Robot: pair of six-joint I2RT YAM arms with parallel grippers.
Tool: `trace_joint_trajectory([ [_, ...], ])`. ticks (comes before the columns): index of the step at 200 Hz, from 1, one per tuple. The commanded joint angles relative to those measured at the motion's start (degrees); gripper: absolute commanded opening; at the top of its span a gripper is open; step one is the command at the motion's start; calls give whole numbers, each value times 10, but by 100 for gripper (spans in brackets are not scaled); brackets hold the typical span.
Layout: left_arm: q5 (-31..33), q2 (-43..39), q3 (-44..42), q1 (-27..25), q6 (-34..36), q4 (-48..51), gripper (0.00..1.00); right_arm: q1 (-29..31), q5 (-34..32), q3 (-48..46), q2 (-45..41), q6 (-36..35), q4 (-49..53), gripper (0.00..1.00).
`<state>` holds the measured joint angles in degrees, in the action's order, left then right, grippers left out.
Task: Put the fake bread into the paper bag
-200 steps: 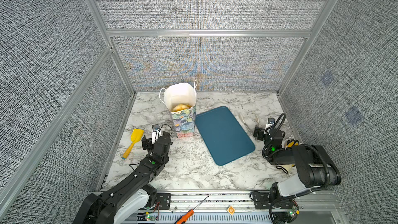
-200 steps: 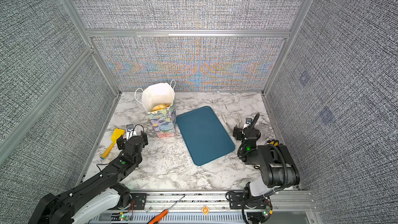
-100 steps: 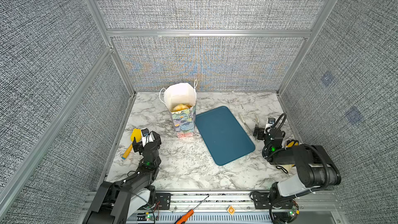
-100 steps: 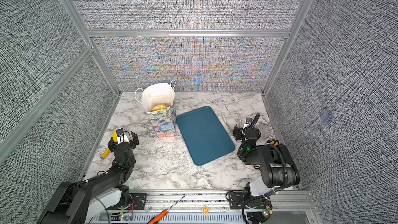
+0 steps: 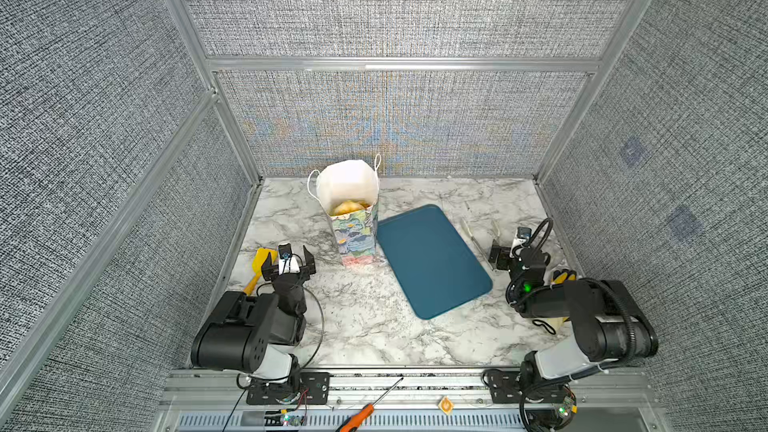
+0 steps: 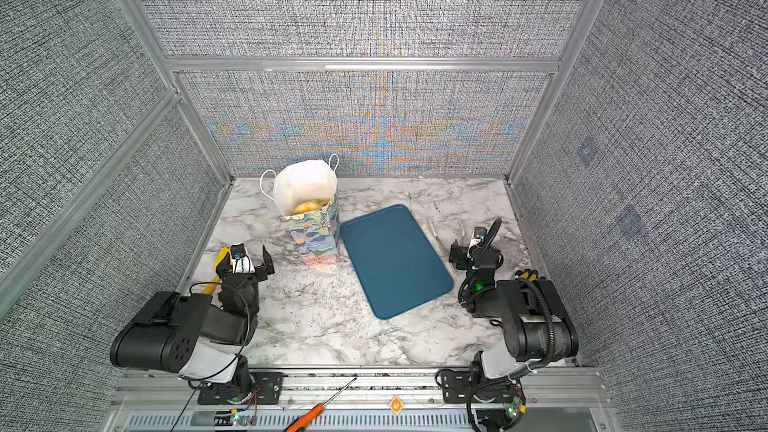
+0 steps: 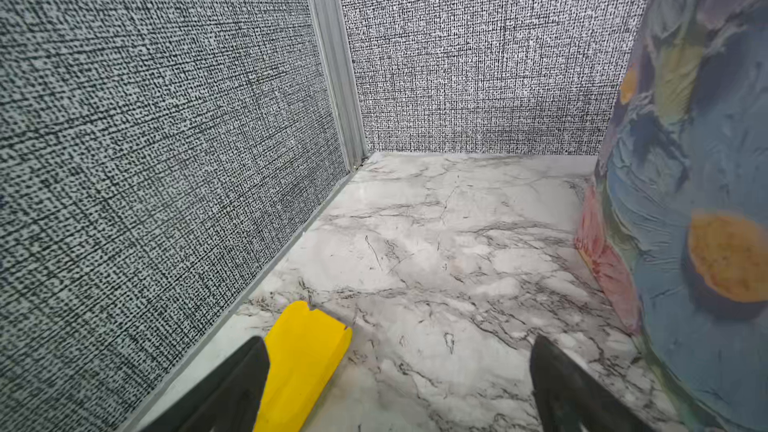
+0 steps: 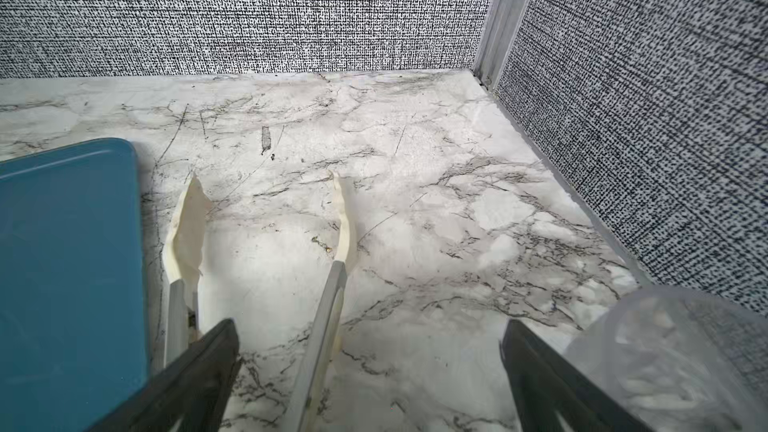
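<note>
The paper bag (image 5: 356, 229) (image 6: 316, 234) stands upright at the back left of the marble table, its white-lined mouth open. Golden fake bread (image 5: 348, 206) (image 6: 309, 205) shows inside, near the top. My left gripper (image 5: 288, 260) (image 6: 245, 261) (image 7: 395, 363) is above the table in front of and left of the bag, open and empty; the bag's floral side (image 7: 685, 160) fills one edge of the left wrist view. My right gripper (image 5: 515, 257) (image 6: 469, 253) (image 8: 368, 338) sits at the right, open, holding nothing.
A blue tray (image 5: 432, 259) (image 6: 392, 259) (image 8: 66, 263) lies bare beside the bag. White tongs (image 5: 473, 234) (image 8: 187, 222) lie before the right gripper. A yellow spatula (image 5: 259, 261) (image 7: 303, 363) lies by the left finger. A clear plastic cup (image 8: 673, 359) stands near the right wall.
The left arm has folded up, its gripper still open. The right arm has not moved.
</note>
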<state>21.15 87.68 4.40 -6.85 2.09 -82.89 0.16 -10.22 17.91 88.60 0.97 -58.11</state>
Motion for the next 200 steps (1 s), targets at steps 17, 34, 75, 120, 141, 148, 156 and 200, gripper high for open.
trace_joint_trajectory([
  [17, -55, -3, 44, 18, -18, 48, 99, 0, -2, -1, -1, 1, -18, 99],
  [34, -59, 5, 48, 24, -15, 41, 98, 1, -2, -1, 0, 1, -18, 99],
  [75, -59, 5, 45, 24, -15, 39, 99, 1, -2, 0, -1, 1, -18, 99],
  [120, -59, 5, 46, 24, -15, 39, 99, 0, -2, 0, 0, 1, -18, 99],
  [141, -59, 5, 46, 24, -15, 39, 99, 0, -2, 0, 0, 1, -18, 99],
  [148, -59, 5, 46, 24, -15, 39, 99, 0, -2, 0, -1, 1, -18, 99],
  [156, -59, 4, 46, 24, -15, 39, 99, 1, -2, -1, 0, 2, -18, 99],
  [200, -59, 4, 46, 24, -15, 38, 99, 0, -2, -1, 0, 2, -18, 99],
])
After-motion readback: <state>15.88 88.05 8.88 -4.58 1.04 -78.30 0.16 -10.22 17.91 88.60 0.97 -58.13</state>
